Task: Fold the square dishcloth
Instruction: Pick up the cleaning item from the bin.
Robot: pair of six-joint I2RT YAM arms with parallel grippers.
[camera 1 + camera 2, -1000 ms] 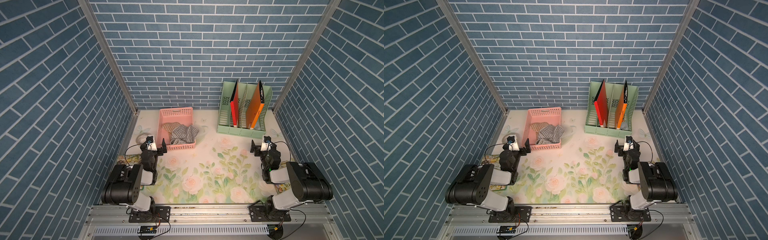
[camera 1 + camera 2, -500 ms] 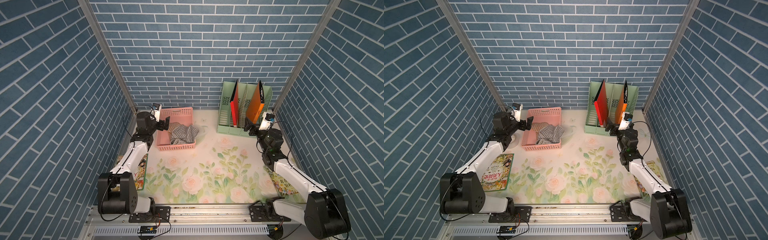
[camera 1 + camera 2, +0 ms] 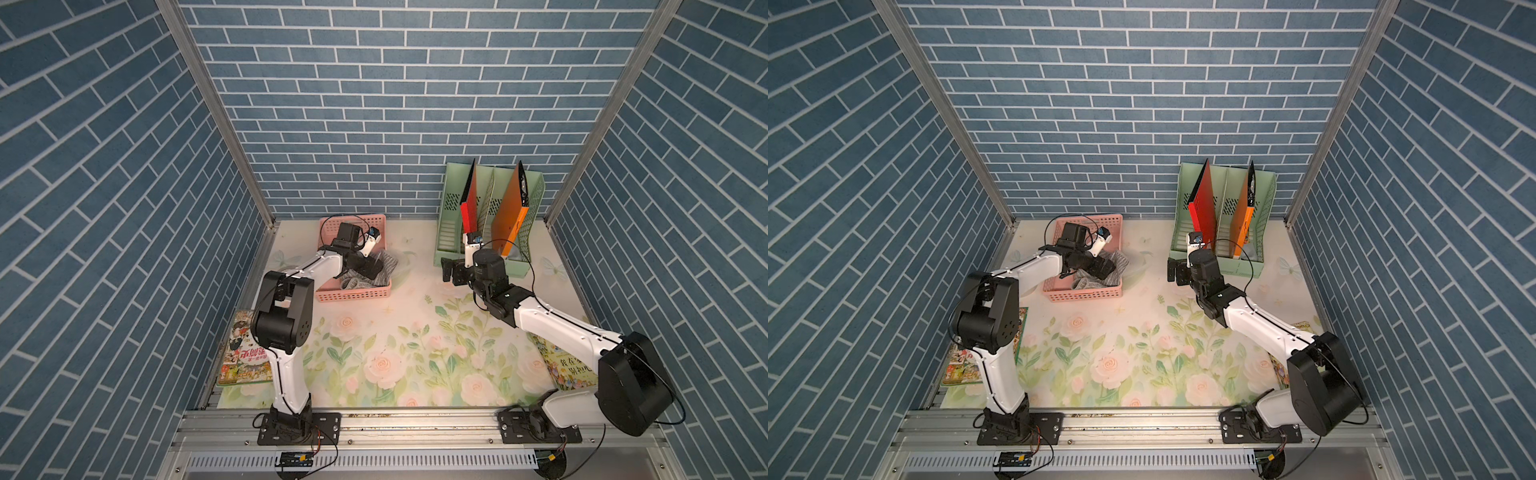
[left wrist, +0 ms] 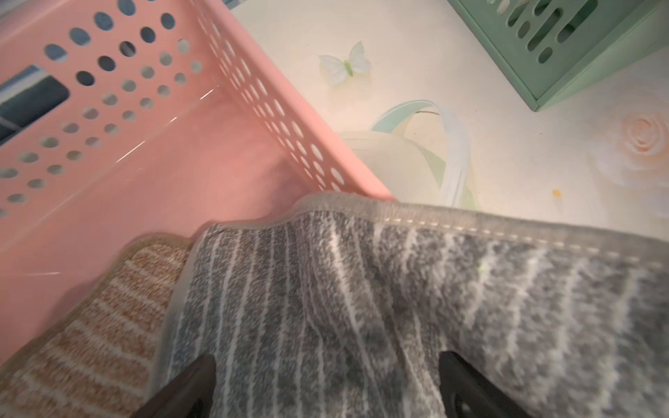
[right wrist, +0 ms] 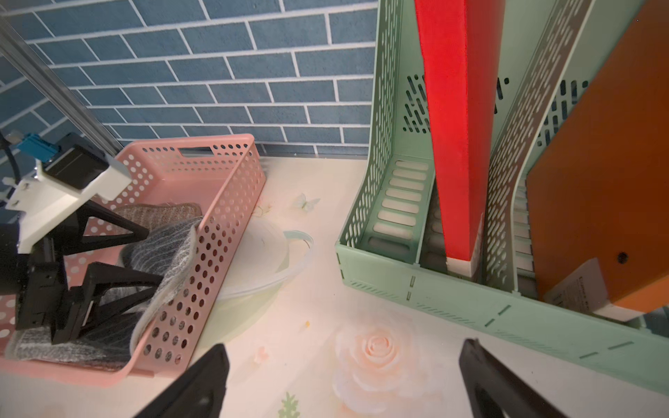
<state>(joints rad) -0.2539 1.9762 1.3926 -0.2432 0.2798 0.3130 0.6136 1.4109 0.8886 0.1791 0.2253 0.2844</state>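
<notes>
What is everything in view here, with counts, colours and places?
basket: one, pink, far left of the mat
grey dishcloth: one, grey with white stripes, in the basket, draped over its rim
tan cloth: one, tan striped, in the basket, partly under the grey dishcloth
file rack: one, pale green, far right by the back wall
red folder: one, red, standing in the file rack
orange folder: one, orange, standing in the file rack
picture books: two, colourful, one flat near each arm's base
mat: one, floral, covering the table
left tool: one, black, open, over the grey dishcloth
right tool: one, black, open, above the mat
</notes>
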